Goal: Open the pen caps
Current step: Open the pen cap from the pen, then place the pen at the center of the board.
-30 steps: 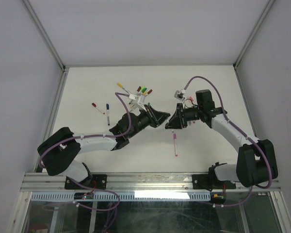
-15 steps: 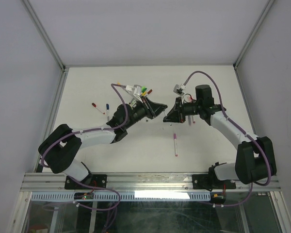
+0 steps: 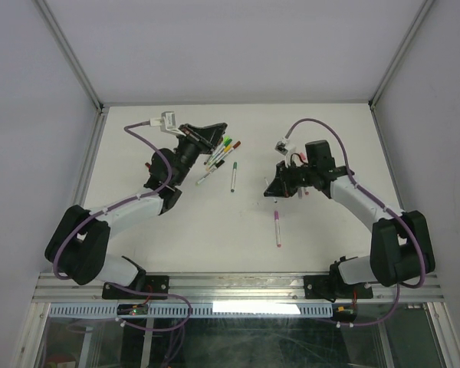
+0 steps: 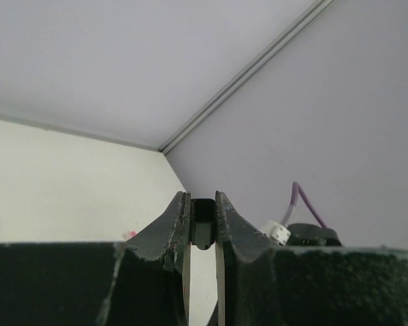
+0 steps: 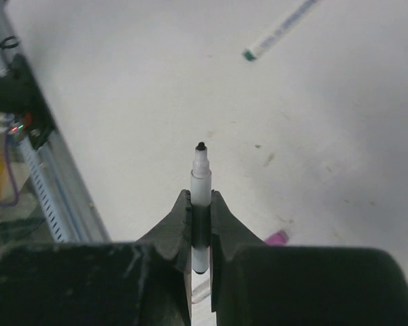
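- Left wrist camera has the left pincer [image 4: 202, 201] drawn narrow and clamped on a small black plastic cap [image 4: 202, 227]. It is raised in the air toward the wall corner. No barrel sits in the cap, so I judge it already pulled free.
- Right wrist camera has the right pincer [image 5: 200, 197] squeezed tight on a slim white-barrelled pen [image 5: 200, 178]. The pen stands upright between the fingers, and its bare black tip [image 5: 200, 146] pokes clear above them over the white table [image 5: 326, 136].
- One pincer on the barrel and the other on the cap is the hold a straight pull-apart needs. The two now stand well apart, which fits a finished pull.
- Top external camera alone gives the layout. The left pincer hangs just beside a cluster of capped pens [image 3: 224, 147] with green, orange and red ends. A single green-capped pen [image 3: 233, 178] lies between the arms. A purple-capped pen [image 3: 277, 228] lies nearer the bases.
- That high view is too coarse to show what either pincer grips; only the wrist cameras settle that. In turn, they miss most of the pens left on the table.
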Robot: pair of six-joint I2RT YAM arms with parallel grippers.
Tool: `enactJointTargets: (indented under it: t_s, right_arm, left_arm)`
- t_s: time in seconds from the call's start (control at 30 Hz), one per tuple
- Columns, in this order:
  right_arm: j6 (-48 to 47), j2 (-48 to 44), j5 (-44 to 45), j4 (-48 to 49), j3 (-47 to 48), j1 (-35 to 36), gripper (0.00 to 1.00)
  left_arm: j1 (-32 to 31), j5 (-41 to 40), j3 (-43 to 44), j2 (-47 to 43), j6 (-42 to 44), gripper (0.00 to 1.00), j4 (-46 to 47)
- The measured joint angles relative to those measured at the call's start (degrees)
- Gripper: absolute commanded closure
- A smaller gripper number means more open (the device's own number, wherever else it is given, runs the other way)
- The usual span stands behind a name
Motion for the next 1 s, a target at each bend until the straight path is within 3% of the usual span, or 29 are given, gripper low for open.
enactJointTargets:
  t_s: [0.3,0.47,0.9,1.0]
  right_arm:
    - [9.6,4.9,27.4,-1.4,0.0,0.0,1.00]
    - [14.0,7.5,39.4,-2.2,0.4,0.0,0.92]
    - [18.6,13.7,50.6,-1.7,3.8,0.0,0.88]
    - [18.6,15.3,51.6,-1.8,4.6,0.0,0.83]
  left_arm:
    - [0.0,0.9,-15.0,-4.9,-3.2,1.00,-3.9]
    - [0.0,1.9,-18.5,-7.2,-4.5,1.00,-8.0]
    - [-0.7,2.0,-23.9,-12.6,-7.4,1.00,-10.3]
    - [-0.8,2.0,-24.5,-13.3,-7.5,1.00,-10.9]
